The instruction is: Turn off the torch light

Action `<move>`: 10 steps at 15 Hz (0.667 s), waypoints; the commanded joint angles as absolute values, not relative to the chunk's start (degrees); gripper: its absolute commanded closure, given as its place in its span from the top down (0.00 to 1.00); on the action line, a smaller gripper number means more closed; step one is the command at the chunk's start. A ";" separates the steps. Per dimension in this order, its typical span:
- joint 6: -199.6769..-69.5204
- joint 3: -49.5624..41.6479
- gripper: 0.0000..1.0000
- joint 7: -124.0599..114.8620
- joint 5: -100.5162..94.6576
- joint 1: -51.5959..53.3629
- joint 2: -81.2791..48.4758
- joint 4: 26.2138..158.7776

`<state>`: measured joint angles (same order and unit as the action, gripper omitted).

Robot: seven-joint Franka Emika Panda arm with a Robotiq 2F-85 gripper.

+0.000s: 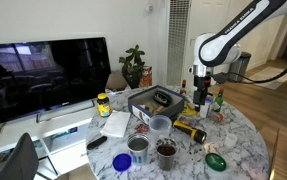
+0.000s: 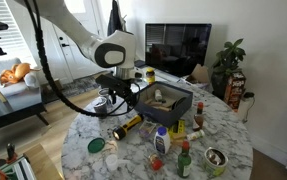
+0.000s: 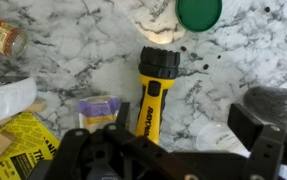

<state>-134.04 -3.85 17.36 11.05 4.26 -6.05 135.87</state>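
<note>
The torch light (image 3: pixel 151 100) lies on the marble table, yellow body with a black head (image 3: pixel 158 62) pointing away from me. A bright glow (image 3: pixel 155 30) falls on the marble in front of the head, so it looks lit. It also shows in both exterior views (image 1: pixel 190 129) (image 2: pixel 128 126). My gripper (image 3: pixel 168 138) hangs above the torch's rear half, with its fingers wide apart and nothing between them. In both exterior views it (image 1: pixel 201 92) (image 2: pixel 119 95) is well above the table.
A green lid (image 3: pixel 199 12) lies beyond the torch. A spice bottle (image 3: pixel 3 35), small purple packet (image 3: pixel 98 105) and yellow packet (image 3: pixel 23 140) lie to one side. A black box (image 1: pixel 153 100), cups (image 1: pixel 166 150), bottles (image 2: pixel 183 160) and a yellow-lidded jar (image 1: pixel 103 102) crowd the table.
</note>
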 commanded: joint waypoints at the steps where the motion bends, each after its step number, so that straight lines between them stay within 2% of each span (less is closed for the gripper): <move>1: -133.93 -1.76 1.00 17.09 10.72 2.17 -6.74 135.21; 5: -136.71 -1.04 1.00 17.45 12.32 2.00 -8.94 135.11; 10: -147.97 1.16 1.00 18.94 12.22 1.14 -11.18 138.42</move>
